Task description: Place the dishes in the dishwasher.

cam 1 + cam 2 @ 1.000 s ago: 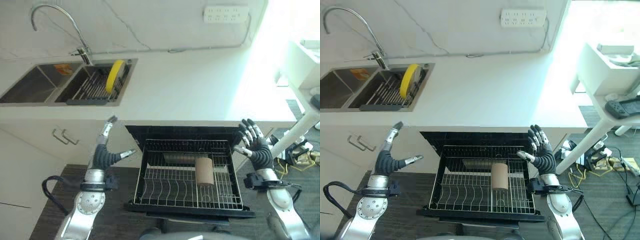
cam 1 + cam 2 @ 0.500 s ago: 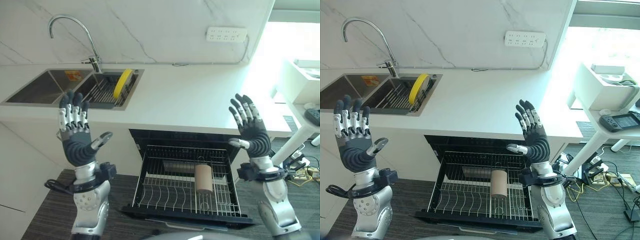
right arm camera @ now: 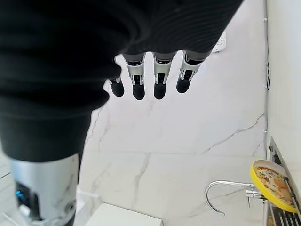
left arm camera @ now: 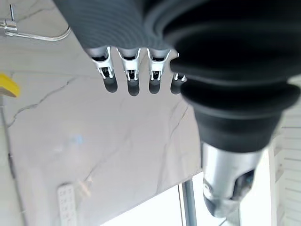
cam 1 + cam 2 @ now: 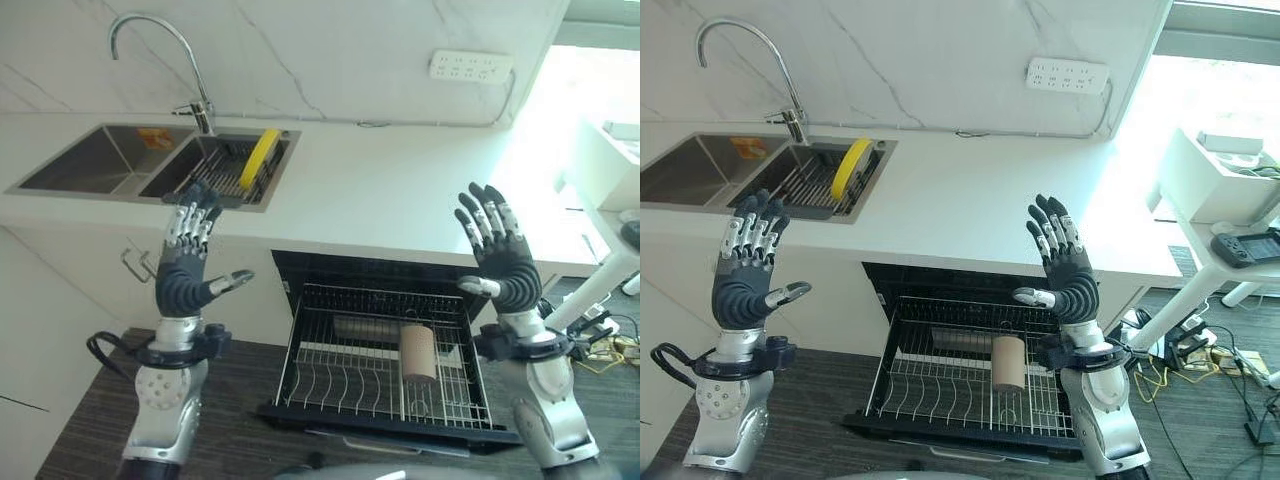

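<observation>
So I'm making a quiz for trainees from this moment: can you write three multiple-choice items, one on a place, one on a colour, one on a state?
1. Where does the plate stand?
A. in the sink rack
B. in the dishwasher rack
C. on the counter

2. What colour is the plate's rim?
A. blue
B. yellow
C. red

3. How are the robot's hands?
A. both open, empty
B. both holding dishes
C. left on the faucet

Answers:
1 A: the plate stands on edge in the sink rack.
2 B: its rim is yellow.
3 A: the left hand and right hand are raised with straight fingers.
</observation>
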Controlling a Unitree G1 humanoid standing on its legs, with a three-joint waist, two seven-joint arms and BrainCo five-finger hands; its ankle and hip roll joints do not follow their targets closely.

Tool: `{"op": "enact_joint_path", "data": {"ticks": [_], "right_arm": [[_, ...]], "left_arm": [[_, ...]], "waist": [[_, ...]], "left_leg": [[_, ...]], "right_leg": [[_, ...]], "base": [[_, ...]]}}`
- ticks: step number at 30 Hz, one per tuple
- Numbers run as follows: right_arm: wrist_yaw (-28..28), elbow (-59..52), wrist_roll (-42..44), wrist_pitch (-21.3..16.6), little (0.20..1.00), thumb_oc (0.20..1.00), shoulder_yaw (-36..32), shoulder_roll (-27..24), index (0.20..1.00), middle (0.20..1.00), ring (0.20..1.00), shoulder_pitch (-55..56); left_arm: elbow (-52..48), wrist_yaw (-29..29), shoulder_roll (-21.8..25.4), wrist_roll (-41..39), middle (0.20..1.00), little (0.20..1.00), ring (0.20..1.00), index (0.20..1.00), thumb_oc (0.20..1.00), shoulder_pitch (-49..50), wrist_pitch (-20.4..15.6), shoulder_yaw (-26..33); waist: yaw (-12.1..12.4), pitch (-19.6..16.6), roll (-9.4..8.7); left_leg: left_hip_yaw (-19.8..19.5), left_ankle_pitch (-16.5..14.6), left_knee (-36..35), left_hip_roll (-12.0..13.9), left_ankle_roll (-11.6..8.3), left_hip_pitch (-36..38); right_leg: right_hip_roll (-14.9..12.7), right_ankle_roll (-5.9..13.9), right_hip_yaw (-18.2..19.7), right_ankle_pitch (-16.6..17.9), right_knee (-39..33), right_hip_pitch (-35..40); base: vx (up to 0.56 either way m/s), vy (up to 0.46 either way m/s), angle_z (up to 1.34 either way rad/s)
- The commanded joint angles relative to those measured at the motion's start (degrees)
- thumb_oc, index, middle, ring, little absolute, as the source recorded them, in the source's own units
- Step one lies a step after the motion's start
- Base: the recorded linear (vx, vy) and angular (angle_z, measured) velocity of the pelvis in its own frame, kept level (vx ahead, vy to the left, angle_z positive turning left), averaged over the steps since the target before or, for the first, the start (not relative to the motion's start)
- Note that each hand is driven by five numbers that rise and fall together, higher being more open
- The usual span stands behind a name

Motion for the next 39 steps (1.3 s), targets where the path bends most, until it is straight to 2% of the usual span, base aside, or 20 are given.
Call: {"op": "enact_joint_path", "data": {"ticks": [1, 3, 5, 6, 11, 20, 23, 24, 26, 27, 29, 30, 31, 32, 33, 35, 36, 37, 38, 39], "right_arm": [[1.7, -1.5, 2.9, -4.6, 1.0, 1.0, -2.6, -0.2, 1.0, 1.0, 1.0, -3.7], [1.6, -1.0, 3.0, -4.4, 1.0, 1.0, -2.9, -0.4, 1.0, 1.0, 1.0, -4.2], [1.4, -1.3, 3.1, -4.0, 1.0, 1.0, -3.2, -0.5, 1.0, 1.0, 1.0, -4.1], [-1.8, 9.8, 7.9, -0.4, 1.0, 1.0, 0.1, -3.2, 1.0, 1.0, 1.0, -21.5], [-1.1, 9.5, 8.9, -0.5, 1.0, 1.0, -0.3, -3.0, 1.0, 1.0, 1.0, -20.8], [-3.2, 8.9, 6.9, 0.5, 1.0, 1.0, -0.5, -2.2, 1.0, 1.0, 1.0, -18.7], [-3.6, 7.5, 6.4, 1.9, 1.0, 1.0, -1.2, -2.7, 1.0, 1.0, 1.0, -17.2], [-3.8, 6.8, 6.7, 1.7, 1.0, 1.0, -2.6, -3.9, 1.0, 1.0, 1.0, -16.1], [-4.1, 6.6, 6.8, 0.9, 1.0, 1.0, -3.7, -4.5, 1.0, 1.0, 1.0, -15.5], [-5.7, 7.4, 6.8, 0.8, 1.0, 1.0, -4.5, -5.4, 1.0, 1.0, 1.0, -18.0], [-6.1, 7.7, 6.4, 1.6, 1.0, 1.0, -4.7, -5.6, 1.0, 1.0, 1.0, -20.2], [-6.1, 7.7, 6.2, 2.0, 1.0, 1.0, -4.8, -5.7, 1.0, 1.0, 1.0, -20.8], [-6.2, 7.8, 5.5, 3.1, 1.0, 1.0, -4.4, -6.2, 1.0, 1.0, 1.0, -22.4], [-6.4, 7.8, 5.6, 3.8, 1.0, 1.0, -4.4, -6.9, 1.0, 1.0, 1.0, -23.2], [-7.2, 8.1, 5.6, 4.3, 1.0, 1.0, -4.5, -7.8, 1.0, 1.0, 1.0, -24.0], [-8.4, 9.1, 4.3, 3.9, 1.0, 1.0, -5.0, -7.1, 1.0, 1.0, 1.0, -23.7], [-8.4, 8.8, 4.2, 3.3, 1.0, 1.0, -6.5, -6.4, 1.0, 1.0, 1.0, -21.6], [-8.1, 8.4, 4.4, 2.3, 1.0, 1.0, -7.5, -5.8, 1.0, 1.0, 1.0, -20.0], [-7.3, 7.5, 4.6, 2.0, 1.0, 1.0, -8.2, -3.6, 1.0, 1.0, 1.0, -18.0], [-5.5, 7.6, 5.7, 2.0, 1.0, 1.0, -7.9, -2.4, 1.0, 1.0, 1.0, -17.7]], "left_arm": [[-2.8, -1.1, -0.3, 0.9, 1.0, 1.0, 1.0, 1.0, 1.0, -3.6, -1.5, 1.9], [-2.6, -1.3, -0.6, 1.3, 1.0, 1.0, 1.0, 1.0, 1.0, -4.3, -0.9, 1.5], [-2.6, -1.5, -0.6, 1.9, 1.0, 1.0, 1.0, 1.0, 1.0, -4.2, -0.8, 1.4], [4.1, 5.6, 0.5, 5.3, 1.0, 1.0, 1.0, 1.0, 1.0, -20.1, 7.5, -7.9], [4.3, 4.0, -0.2, 5.2, 1.0, 1.0, 1.0, 1.0, 1.0, -19.5, 6.6, -7.7], [4.8, 3.5, -0.2, 5.0, 1.0, 1.0, 1.0, 1.0, 1.0, -18.8, 6.6, -7.8], [4.4, 2.6, 0.1, 4.6, 1.0, 1.0, 1.0, 1.0, 1.0, -18.1, 6.3, -7.1], [4.1, 2.3, 0.4, 4.0, 1.0, 1.0, 1.0, 1.0, 1.0, -18.3, 5.8, -6.9], [3.9, 2.3, 0.6, 4.0, 1.0, 1.0, 1.0, 1.0, 1.0, -18.9, 5.2, -7.1], [4.3, 3.1, 0.6, 4.7, 1.0, 1.0, 1.0, 1.0, 1.0, -20.7, 4.8, -8.1], [4.7, 4.5, 0.6, 6.4, 1.0, 1.0, 1.0, 1.0, 1.0, -21.9, 4.3, -8.4], [4.7, 4.9, 0.5, 6.5, 1.0, 1.0, 1.0, 1.0, 1.0, -22.1, 4.4, -8.4], [5.2, 5.9, 0.7, 6.0, 1.0, 1.0, 1.0, 1.0, 1.0, -22.8, 3.9, -8.2], [5.5, 6.0, 0.8, 5.6, 1.0, 1.0, 1.0, 1.0, 1.0, -23.0, 3.4, -7.9], [6.0, 5.8, 0.6, 4.8, 1.0, 1.0, 1.0, 1.0, 1.0, -23.3, 3.1, -8.1], [6.7, 4.7, 0.5, 4.2, 1.0, 1.0, 1.0, 1.0, 1.0, -23.3, 3.1, -8.6], [6.6, 3.1, 1.0, 2.9, 1.0, 1.0, 1.0, 1.0, 1.0, -22.5, 3.2, -8.7], [5.9, 1.9, 1.6, 2.8, 1.0, 1.0, 1.0, 1.0, 1.0, -21.8, 3.4, -8.3], [4.8, 1.5, 2.9, 4.5, 1.0, 1.0, 1.0, 1.0, 1.0, -19.6, 4.1, -7.2], [3.7, 1.1, 4.4, 3.9, 1.0, 1.0, 1.0, 1.0, 1.0, -17.1, 4.0, -5.2]], "waist": [[0.6, 0.8, 1.96], [0.2, 0.2, 1.75], [0.1, -0.1, 1.76], [0.6, -0.3, 1.15], [0.7, -0.5, 0.98], [-0.9, -1.4, 2.16], [-1.4, -1.4, 2.19], [-1.9, -0.8, 1.74], [-2.0, 0.1, 1.31], [-2.5, 2.1, 1.57], [-2.6, 3.2, 3.06], [-2.6, 3.5, 3.47], [-3.2, 3.8, 5.19], [-3.8, 4.0, 6.05], [-4.8, 4.3, 6.89], [-5.8, 4.2, 6.91], [-5.8, 3.8, 5.7], [-5.7, 3.6, 4.73], [-4.9, 3.5, 3.89], [-3.7, 3.5, 3.79]], "left_leg": [[-2.4, -6.9, 0.4, -0.3, 0.82, 4.0], [-0.8, -6.9, 0.1, 0.7, 0.04, 4.4], [-0.3, -6.9, 0.1, 1.0, -0.26, 4.5], [-3.6, -9.2, 9.4, 0.7, -2.04, -0.7], [-4.9, -9.5, 9.8, 0.4, -1.91, -0.8], [-2.7, -8.9, 6.8, 2.3, -2.12, 2.5], [-2.6, -9.6, 8.8, 1.7, -1.79, 2.3], [-1.6, -11.2, 13.3, 0.9, -1.67, 0.7], [-1.5, -12.1, 17.1, 1.3, -2.02, -1.2], [-2.4, -9.7, 19.4, 6.4, -4.14, -3.5], [-5.0, -6.6, 16.8, 10.8, -5.88, -3.4], [-5.5, -5.7, 15.7, 11.8, -6.4, -3.0], [-6.4, -3.7, 12.0, 15.3, -7.68, -1.5], [-6.4, -2.7, 10.7, 17.0, -8.46, -0.9], [-5.2, -3.1, 10.8, 18.1, -9.48, -0.6], [-2.1, -5.0, 11.3, 17.1, -10.08, -0.3], [-1.3, -7.6, 13.7, 14.3, -9.85, -1.0], [-1.8, -9.9, 14.7, 12.3, -9.46, -1.3], [1.1, -12.6, 14.0, 10.4, -7.95, 0.9], [4.3, -12.8, 11.5, 7.9, -4.92, 2.8]], "right_leg": [[3.3, 0.43, -0.1, 2.9, -0.3, 0.4], [3.9, 0.52, -1.0, 2.4, -4.3, 2.2], [4.1, 0.49, -1.3, 2.3, -5.2, 2.6], [8.7, -3.59, 3.0, -0.1, -5.3, 1.8], [9.8, -4.22, 4.0, 0.3, -7.1, 3.2], [10.5, -4.46, 3.7, -1.3, -5.8, 4.1], [11.0, -4.89, 4.6, -2.4, -3.9, 3.7], [10.4, -5.2, 4.8, -2.9, -1.9, 3.1], [9.6, -5.42, 4.5, -3.2, -0.2, 2.3], [8.0, -5.7, 3.8, -4.2, 3.4, 0.1], [6.8, -5.35, 4.0, -6.0, 7.1, -2.0], [6.5, -5.28, 4.2, -6.7, 8.4, -2.7], [4.5, -4.35, 5.0, -8.1, 12.1, -5.2], [3.2, -3.63, 6.1, -8.6, 13.9, -6.5], [0.2, -1.77, 8.0, -8.0, 14.8, -7.8], [-4.7, 1.87, 8.9, -3.9, 12.1, -7.4], [-9.0, 4.18, 9.0, 3.2, 6.0, -5.4], [-11.6, 4.75, 9.3, 8.9, 0.3, -4.9], [-14.2, 4.75, 3.5, 16.1, -3.0, -6.6], [-11.6, 4.56, -0.1, 12.8, 1.0, -8.4]], "base": [[0.0, -0.077, -0.15], [0.01, -0.095, -0.1], [0.02, -0.072, -0.09], [-0.01, -0.076, -0.04], [-0.03, -0.022, -0.05], [0.03, -0.016, -0.01], [0.06, -0.013, 0.04], [-0.01, 0.036, 0.06], [-0.13, 0.191, 0.4], [-0.24, 0.449, 0.53], [-0.21, 0.569, 0.1], [-0.17, 0.778, -0.17], [-0.16, 0.851, -0.14], [-0.21, 1.158, -0.21], [-0.15, 0.973, -0.14], [-0.08, 0.792, 0.23], [-0.03, 0.498, 0.31], [-0.09, 0.44, -0.03], [-0.23, 0.561, -0.44], [-0.25, 0.576, -1.25]]}}
